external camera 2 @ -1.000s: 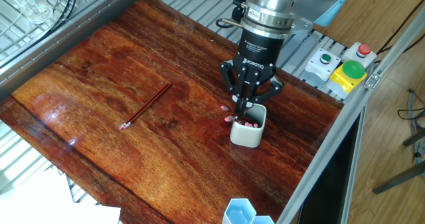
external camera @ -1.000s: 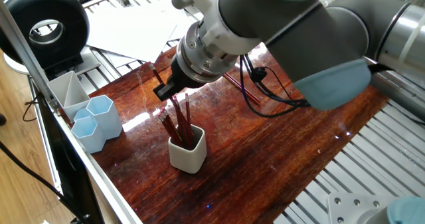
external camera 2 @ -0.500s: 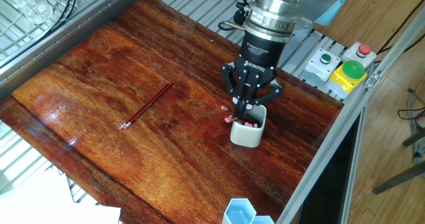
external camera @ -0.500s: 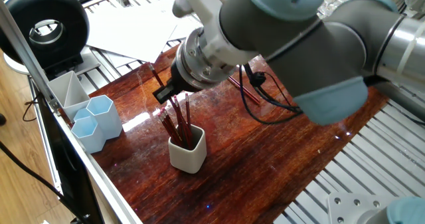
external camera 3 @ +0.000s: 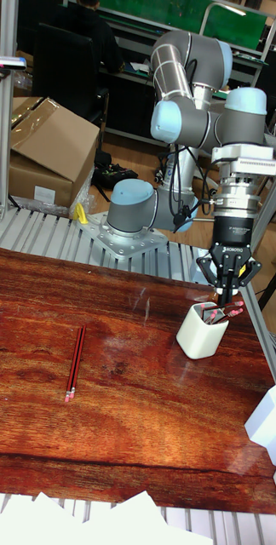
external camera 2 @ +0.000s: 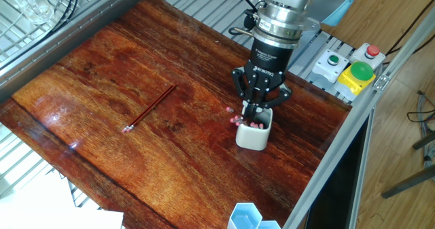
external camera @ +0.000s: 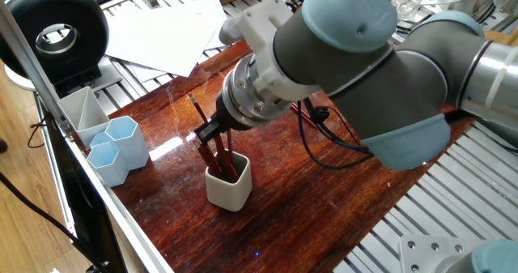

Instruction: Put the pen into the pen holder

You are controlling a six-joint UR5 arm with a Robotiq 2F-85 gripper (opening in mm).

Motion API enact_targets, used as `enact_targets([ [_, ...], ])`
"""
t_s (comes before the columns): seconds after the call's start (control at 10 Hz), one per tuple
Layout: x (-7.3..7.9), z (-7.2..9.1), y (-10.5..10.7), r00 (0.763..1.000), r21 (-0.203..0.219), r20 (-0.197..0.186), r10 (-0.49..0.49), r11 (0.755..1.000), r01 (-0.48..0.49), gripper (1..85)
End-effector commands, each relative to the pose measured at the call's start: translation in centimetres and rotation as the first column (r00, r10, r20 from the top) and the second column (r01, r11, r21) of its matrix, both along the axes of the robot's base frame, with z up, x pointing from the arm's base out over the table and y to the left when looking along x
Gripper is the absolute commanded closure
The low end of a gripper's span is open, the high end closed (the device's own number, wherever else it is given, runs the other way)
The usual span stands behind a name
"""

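The off-white pen holder (external camera: 229, 192) (external camera 2: 252, 138) (external camera 3: 198, 335) stands on the wooden table with several red pens in it. My gripper (external camera: 217, 137) (external camera 2: 257, 112) (external camera 3: 228, 298) hangs tilted above it, fingertips at the rim, shut on a red pen (external camera: 199, 119). The pen's lower end is inside the cup and its top pokes out to the upper left of the fingers. Two more red pens lie flat on the table, well away from the holder.
Pale blue hexagonal cups (external camera: 120, 147) (external camera 3: 274, 417) and a grey compartment tray (external camera: 79, 108) stand at the table's edge. Off the table, well away from the holder, is a button box (external camera 2: 352, 71). White paper sheets (external camera: 162, 26) lie at the far side, and black cables (external camera: 320, 131) trail under the arm.
The gripper has come down toward the holder with the pen, whose lower end now sits deeper in the cup. The pens lying on the table have not moved.
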State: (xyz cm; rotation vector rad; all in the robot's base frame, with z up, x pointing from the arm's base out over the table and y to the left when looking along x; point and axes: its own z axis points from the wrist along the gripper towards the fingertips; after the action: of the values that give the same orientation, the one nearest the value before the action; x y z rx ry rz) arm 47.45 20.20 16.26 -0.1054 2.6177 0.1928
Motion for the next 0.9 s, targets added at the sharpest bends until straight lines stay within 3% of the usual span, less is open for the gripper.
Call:
enact_targets([
  [0.0, -1.1, -0.4, 0.8, 0.999, 0.029, -0.034, 0.026, 0.999, -0.025, 56.7],
  [0.2, -1.6, -0.6, 0.8, 0.998, 0.025, -0.052, 0.035, 0.999, -0.034, 53.7],
  [0.3, -2.3, -0.9, 0.5, 0.996, 0.014, -0.083, 0.038, 0.999, -0.037, 53.7],
  [0.4, -3.7, -1.1, -0.2, 0.988, -0.014, -0.151, 0.033, 0.999, -0.036, 54.3],
  [0.6, -8.1, 0.1, -3.3, 0.941, -0.099, -0.337, 0.007, 0.994, -0.043, 57.7],
  [0.7, -9.1, 0.8, -5.4, 0.922, -0.143, -0.387, 0.008, 0.987, -0.068, 59.7],
  [0.8, -8.9, 1.0, -6.7, 0.921, -0.160, -0.390, 0.020, 0.983, -0.090, 60.3],
])
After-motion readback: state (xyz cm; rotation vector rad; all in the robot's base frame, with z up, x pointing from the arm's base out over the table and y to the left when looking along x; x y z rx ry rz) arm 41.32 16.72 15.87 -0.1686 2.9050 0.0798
